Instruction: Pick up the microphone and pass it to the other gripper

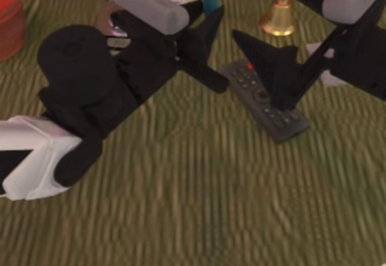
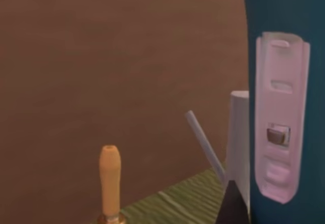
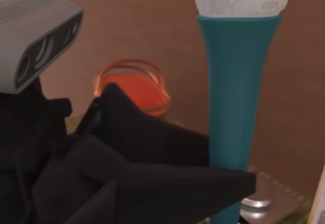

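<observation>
The left gripper (image 1: 208, 49) reached across the green mat (image 1: 199, 205), its black fingers (image 3: 167, 168) pinching the teal microphone (image 3: 237, 92) at the table's far edge. The microphone stood upright, long axis vertical, its whitish head up. The right gripper (image 1: 265, 67) hovered spread above the black remote (image 1: 265, 100), near a brass bell (image 1: 278, 20).

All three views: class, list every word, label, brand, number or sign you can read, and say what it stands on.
No text can be read in any view.
Remote: its buttons carry marks too small to read.
Microphone: the collar below its head has a faint raised mark, too blurred to read.
Switch strip: no lettering shows.
</observation>
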